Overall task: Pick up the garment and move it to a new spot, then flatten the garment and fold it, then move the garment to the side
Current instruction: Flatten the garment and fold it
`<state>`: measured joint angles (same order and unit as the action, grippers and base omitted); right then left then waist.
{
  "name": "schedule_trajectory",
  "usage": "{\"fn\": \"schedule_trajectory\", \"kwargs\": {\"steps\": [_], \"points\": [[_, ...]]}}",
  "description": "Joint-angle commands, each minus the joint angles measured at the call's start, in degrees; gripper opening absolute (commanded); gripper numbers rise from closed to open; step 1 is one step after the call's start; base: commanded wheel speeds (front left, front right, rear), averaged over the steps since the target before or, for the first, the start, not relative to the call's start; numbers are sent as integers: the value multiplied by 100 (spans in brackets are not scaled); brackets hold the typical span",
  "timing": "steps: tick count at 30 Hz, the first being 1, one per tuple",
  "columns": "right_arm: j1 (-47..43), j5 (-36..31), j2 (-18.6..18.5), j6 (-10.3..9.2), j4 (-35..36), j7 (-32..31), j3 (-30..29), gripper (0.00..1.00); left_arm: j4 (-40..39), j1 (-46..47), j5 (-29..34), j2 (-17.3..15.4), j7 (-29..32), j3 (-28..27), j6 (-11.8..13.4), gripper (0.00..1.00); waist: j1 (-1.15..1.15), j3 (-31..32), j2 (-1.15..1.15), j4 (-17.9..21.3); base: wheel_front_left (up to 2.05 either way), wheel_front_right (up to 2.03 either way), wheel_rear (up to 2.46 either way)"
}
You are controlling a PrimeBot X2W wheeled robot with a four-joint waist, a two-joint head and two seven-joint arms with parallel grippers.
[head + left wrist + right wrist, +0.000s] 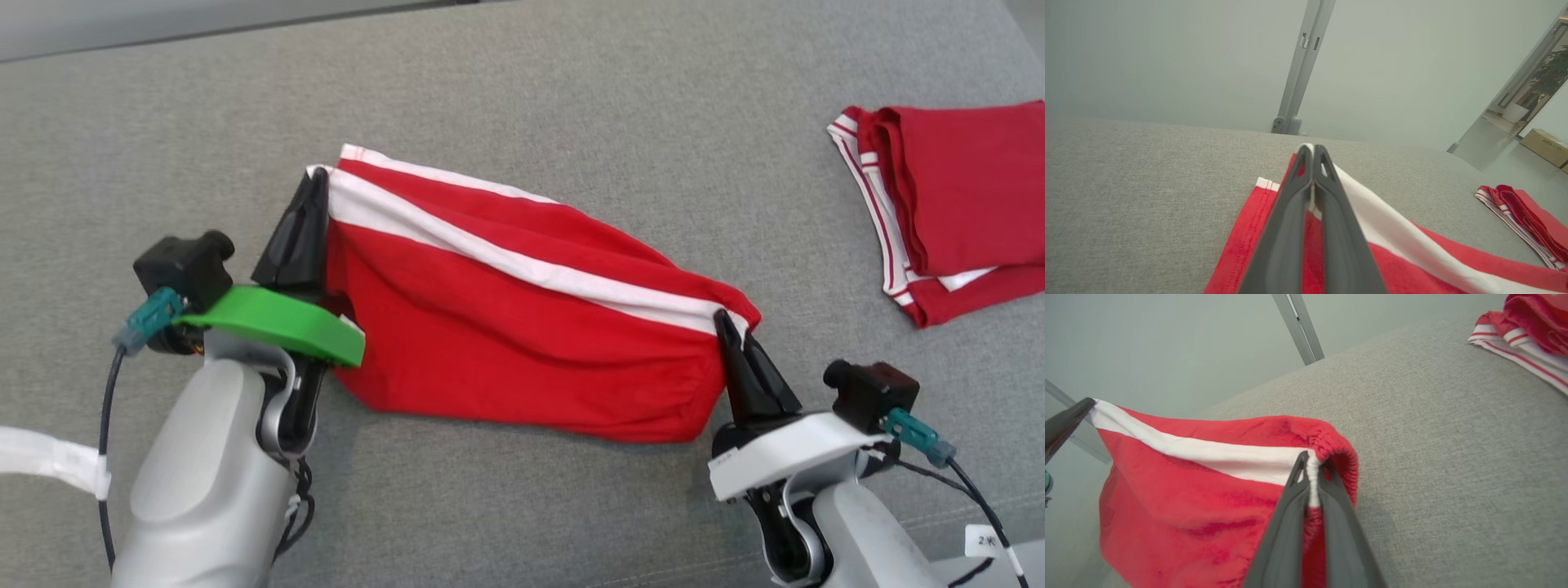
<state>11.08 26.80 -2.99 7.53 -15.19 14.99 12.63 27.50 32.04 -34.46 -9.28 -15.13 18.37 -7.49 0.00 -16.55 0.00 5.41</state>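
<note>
Pale forearms rise from 7 and 5 o'clock in the head view, one under a green mount (277,322), the other under a white mount (784,453). The left gripper (317,175) has its dark fingers pressed together on the white-striped corner of the red garment (506,327), at the cloth's 10 o'clock end. The right gripper (722,317) is likewise pinched tight on the gathered elastic edge at the 4 o'clock end, white trim caught between its fingers.

That garment lies at the centre of the grey cushion (571,73), stretched between the two grippers, its striped upper edge taut and the red cloth sagging below it. In the right wrist view it hangs as a loose pouch; whether the lower hem touches the cushion cannot be told.

At 2 o'clock, well apart, a second red garment (955,196) with striped trim sits folded. Grey fabric lies bare between the two garments. A white strap (49,461) enters at 8 o'clock, and black cables trail from both wrist cameras. Beyond the cushion's far edge, the left wrist view shows a grey metal post (1300,69) at 12 o'clock and a cardboard box (1545,147) at 3 o'clock.
</note>
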Motion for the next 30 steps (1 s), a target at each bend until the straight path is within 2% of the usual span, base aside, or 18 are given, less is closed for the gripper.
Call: {"fn": "schedule_trajectory", "kwargs": {"steps": [1,17,25,26,27,28,29,30], "points": [[131,60,7,-9,-33,23,33,0,101,174,96,-22,-1,-28,6,0,0,-308,0,238,0,0,0],[1048,392,4,-9,-625,23,339,0,2154,1616,667,41,0,-219,6,0,0,-669,0,435,0,0,0],[1240,434,3,-9,-813,23,409,0,2601,1903,873,135,-1,-420,35,0,0,-700,0,462,0,0,0],[1259,430,4,-9,-834,23,414,5,2637,1923,904,152,-1,-443,44,0,0,-699,0,457,0,0,0],[1271,434,4,-9,-862,23,427,25,2682,1934,928,172,-1,-470,62,17,0,-696,0,450,0,0,0],[1287,440,4,-9,-874,23,424,58,2714,1939,957,199,-1,-488,64,44,0,-689,0,442,0,0,0],[1303,387,4,-9,-890,23,430,98,2742,1938,987,219,-1,-495,70,53,0,-679,0,430,0,0,0],[1299,354,4,-9,-900,23,420,100,2757,1930,1026,231,-1,-504,76,66,0,-668,0,419,0,0,0]]}}
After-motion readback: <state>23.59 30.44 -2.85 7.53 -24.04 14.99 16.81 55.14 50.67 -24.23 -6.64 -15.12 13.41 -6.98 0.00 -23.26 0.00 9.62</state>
